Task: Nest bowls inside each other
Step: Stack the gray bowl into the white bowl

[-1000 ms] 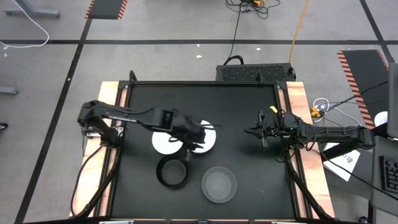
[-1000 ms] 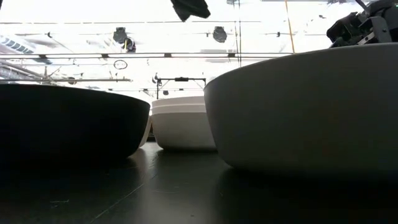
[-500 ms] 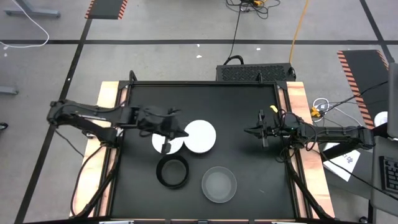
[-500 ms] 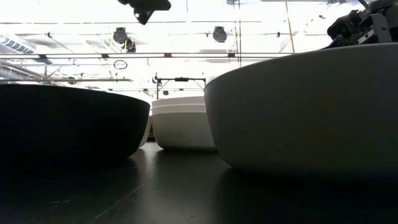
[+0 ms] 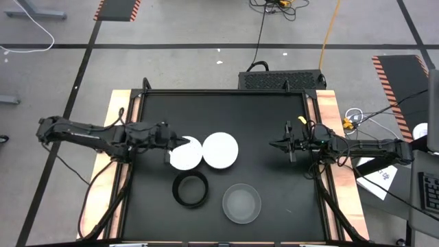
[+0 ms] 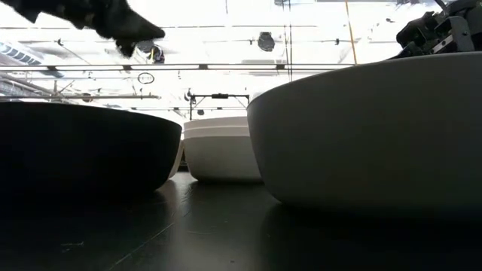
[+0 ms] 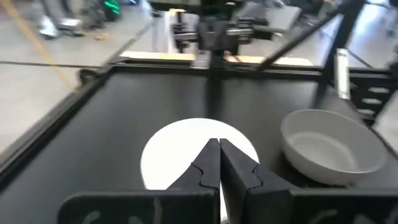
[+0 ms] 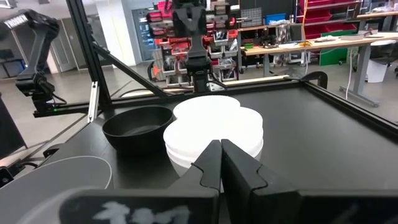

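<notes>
Two white bowls stand side by side mid-table, one [image 5: 186, 154] to the left of the other [image 5: 221, 149]; in the right wrist view [image 8: 214, 127] layered rims show on them. The black bowl [image 5: 191, 190] and a translucent grey bowl [image 5: 241, 203] stand nearer the table's near edge. My left gripper [image 5: 182, 141] is shut and empty, in the air at the left white bowl's left rim; its wrist view [image 7: 218, 152] looks over a white bowl [image 7: 177, 152] and the grey bowl [image 7: 333, 146]. My right gripper [image 5: 276, 144] is shut and waits right of the bowls.
The black mat's raised frame [image 5: 226, 92] and wooden side strips [image 5: 328, 110] border the work area. Bare mat lies along the far side and between the white bowls and my right gripper. In the low view the black bowl [image 6: 83, 150] and grey bowl [image 6: 369, 135] stand closest.
My left arm has drawn back toward the table's left edge, its gripper passing from above the right white bowl to the left white bowl's left rim. The bowls have stayed in place. My right arm has kept still.
</notes>
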Controlling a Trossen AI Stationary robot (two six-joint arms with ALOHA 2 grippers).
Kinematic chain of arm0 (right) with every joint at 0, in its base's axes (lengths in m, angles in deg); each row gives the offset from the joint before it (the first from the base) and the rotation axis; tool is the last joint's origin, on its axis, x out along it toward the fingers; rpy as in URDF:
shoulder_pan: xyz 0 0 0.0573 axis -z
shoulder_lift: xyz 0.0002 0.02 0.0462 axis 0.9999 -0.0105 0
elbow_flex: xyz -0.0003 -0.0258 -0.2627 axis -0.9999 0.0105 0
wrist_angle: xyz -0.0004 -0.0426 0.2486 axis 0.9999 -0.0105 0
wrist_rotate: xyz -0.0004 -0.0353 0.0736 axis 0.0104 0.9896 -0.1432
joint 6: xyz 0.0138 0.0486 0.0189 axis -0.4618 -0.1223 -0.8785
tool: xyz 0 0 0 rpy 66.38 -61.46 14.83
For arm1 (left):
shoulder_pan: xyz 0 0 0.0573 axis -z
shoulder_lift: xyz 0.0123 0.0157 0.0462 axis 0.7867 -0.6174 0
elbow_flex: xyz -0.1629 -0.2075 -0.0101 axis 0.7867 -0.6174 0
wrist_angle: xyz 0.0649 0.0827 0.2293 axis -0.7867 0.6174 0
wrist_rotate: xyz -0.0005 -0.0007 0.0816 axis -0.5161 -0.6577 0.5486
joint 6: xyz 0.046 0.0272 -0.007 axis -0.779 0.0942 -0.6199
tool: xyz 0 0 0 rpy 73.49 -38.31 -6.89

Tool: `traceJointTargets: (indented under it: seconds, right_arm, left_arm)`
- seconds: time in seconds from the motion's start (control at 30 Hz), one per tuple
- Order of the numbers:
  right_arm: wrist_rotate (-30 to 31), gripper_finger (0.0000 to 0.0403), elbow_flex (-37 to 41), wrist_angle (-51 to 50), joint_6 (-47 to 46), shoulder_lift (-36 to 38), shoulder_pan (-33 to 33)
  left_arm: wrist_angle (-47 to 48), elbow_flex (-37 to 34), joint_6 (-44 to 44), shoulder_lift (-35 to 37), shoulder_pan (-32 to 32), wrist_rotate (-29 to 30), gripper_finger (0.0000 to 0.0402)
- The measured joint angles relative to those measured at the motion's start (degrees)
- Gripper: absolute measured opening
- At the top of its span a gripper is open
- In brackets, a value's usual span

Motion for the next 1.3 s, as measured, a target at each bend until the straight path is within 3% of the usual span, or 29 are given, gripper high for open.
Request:
traceJointTargets:
  seconds: [0.2, 0.37, 1.3]
  right_arm:
    - [0.0, 0.0000, 0.0, -0.4, 0.0, 0.0, 0.0]
    - [0.0, 0.0000, 0.0, -0.4, 0.0, 0.0, 0.0]
    - [-0.4, 0.0000, 0.0, -0.4, -0.6, -0.3, -0.1]
  left_arm:
    - [-9.2, -10.8, 1.9, 10.3, 0.0, 1.2, 0.0001]
    - [-9.9, -15.7, 4.0, 16.2, 0.0, 3.9, 0.0001]
    - [-10.0, -28.6, 5.4, 27.7, 0.0, 6.5, 0.0000]
